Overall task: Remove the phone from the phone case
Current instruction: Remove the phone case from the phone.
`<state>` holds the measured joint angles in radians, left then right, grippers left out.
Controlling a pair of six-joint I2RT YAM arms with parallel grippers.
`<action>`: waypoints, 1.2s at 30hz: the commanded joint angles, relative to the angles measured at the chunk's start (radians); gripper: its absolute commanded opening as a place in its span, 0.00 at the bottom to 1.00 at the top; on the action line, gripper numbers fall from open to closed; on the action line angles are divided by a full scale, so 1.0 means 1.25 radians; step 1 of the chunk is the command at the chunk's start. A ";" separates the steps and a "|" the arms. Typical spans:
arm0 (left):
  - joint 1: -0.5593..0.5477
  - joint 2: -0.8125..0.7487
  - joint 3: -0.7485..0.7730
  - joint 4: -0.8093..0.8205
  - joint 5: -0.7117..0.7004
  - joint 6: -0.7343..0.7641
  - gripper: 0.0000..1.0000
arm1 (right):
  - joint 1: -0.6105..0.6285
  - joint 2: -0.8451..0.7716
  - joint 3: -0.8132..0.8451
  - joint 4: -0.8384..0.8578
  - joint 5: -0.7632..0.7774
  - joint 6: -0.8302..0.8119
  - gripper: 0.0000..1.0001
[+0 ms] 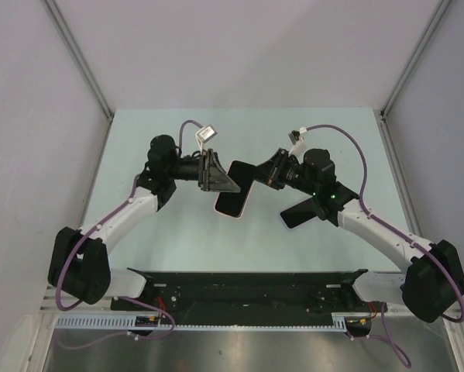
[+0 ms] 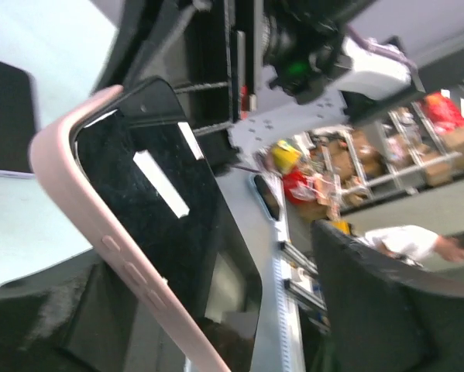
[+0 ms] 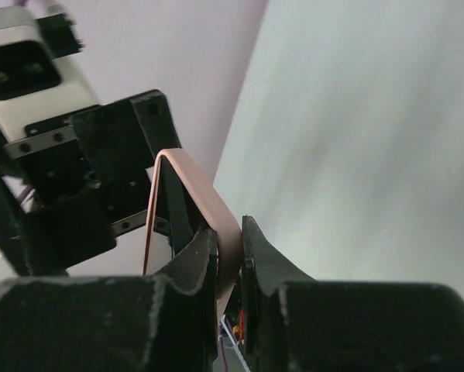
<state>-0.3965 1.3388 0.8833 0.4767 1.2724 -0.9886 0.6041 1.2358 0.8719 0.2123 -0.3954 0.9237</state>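
Observation:
A black phone (image 1: 235, 186) in a pink phone case (image 1: 230, 215) hangs above the table between both arms. My right gripper (image 1: 264, 172) is shut on the case; in the right wrist view its jaws (image 3: 230, 240) pinch the pink case wall (image 3: 204, 205). My left gripper (image 1: 216, 177) is at the phone's left end and stands open. In the left wrist view the phone screen (image 2: 162, 209) and the case edge (image 2: 84, 209) run between its fingers. The right finger (image 2: 386, 310) is well apart from the phone. At the top corner the phone sits slightly out of the case rim.
A second dark flat phone-like slab (image 1: 303, 211) lies on the pale green table (image 1: 162, 132) under the right arm, and shows in the left wrist view as a dark slab (image 2: 5, 116). Grey walls close in the table on three sides.

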 commanded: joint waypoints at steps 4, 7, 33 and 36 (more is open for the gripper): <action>0.025 -0.071 0.119 -0.156 -0.177 0.223 1.00 | -0.034 -0.033 -0.050 -0.338 0.191 -0.038 0.00; 0.052 -0.078 0.112 -0.193 -0.210 0.221 1.00 | -0.049 -0.040 -0.042 -0.382 0.231 -0.050 0.00; -0.295 0.076 0.113 -0.591 -0.826 0.402 0.97 | -0.011 0.250 0.067 -0.387 0.267 0.010 0.00; -0.332 0.117 0.123 -0.605 -0.894 0.409 0.94 | -0.012 0.267 0.071 -0.383 0.254 0.022 0.00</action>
<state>-0.7673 1.4445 1.0096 -0.2523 0.3122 -0.5064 0.5911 1.5505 0.9085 -0.3264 -0.0402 0.8955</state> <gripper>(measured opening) 0.956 0.123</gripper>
